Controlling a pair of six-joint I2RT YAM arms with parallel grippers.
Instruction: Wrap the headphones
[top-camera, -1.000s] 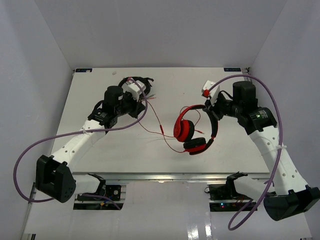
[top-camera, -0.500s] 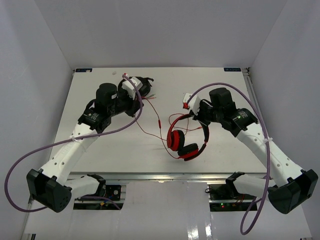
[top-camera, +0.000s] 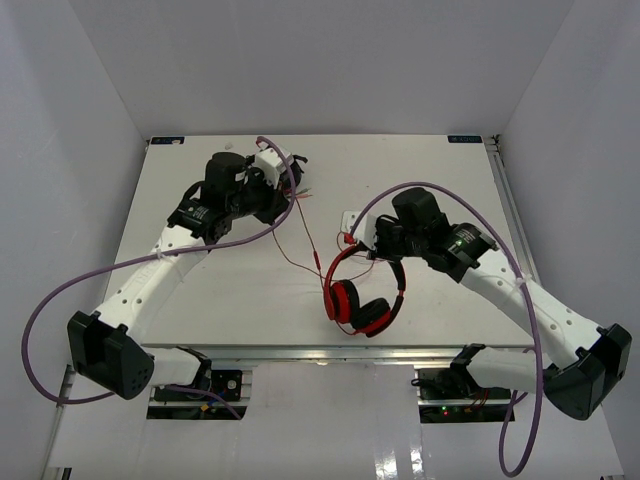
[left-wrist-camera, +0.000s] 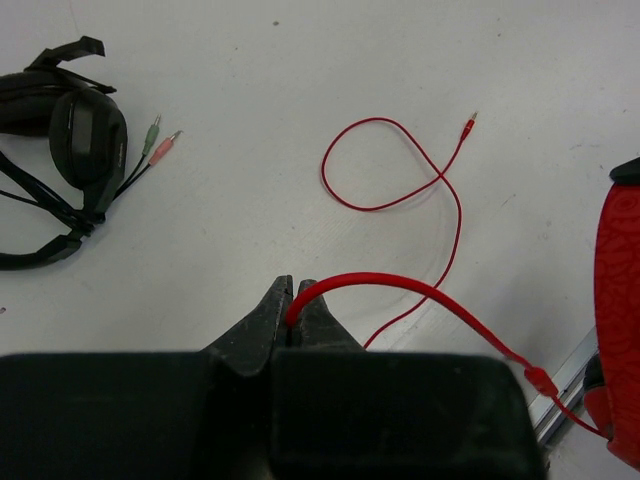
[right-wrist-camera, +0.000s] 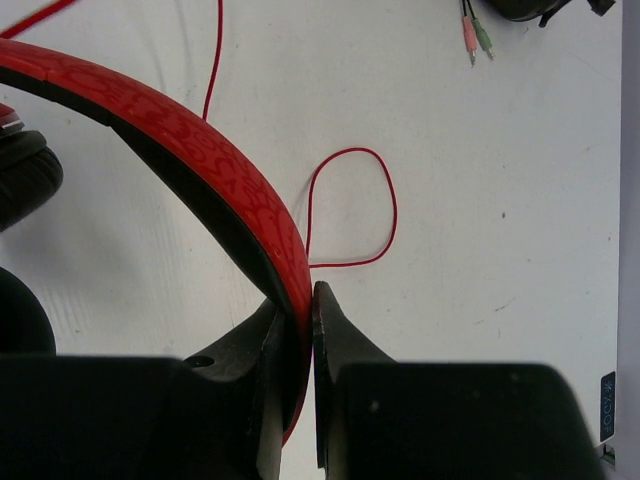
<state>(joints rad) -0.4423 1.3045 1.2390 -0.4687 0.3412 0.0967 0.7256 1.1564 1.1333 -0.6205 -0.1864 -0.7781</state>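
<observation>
The left hand (left-wrist-camera: 293, 300) and the right hand (right-wrist-camera: 300, 300) are both clamped closed, reaching inward.

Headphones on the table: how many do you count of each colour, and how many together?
Red headphones: 1
Black headphones: 1
Total: 2

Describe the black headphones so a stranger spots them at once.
On the white table, go to the far edge, just beyond the left gripper. The black headphones lie there: all black with pink and green plugs, unlike the red headphones in the right gripper.
</observation>
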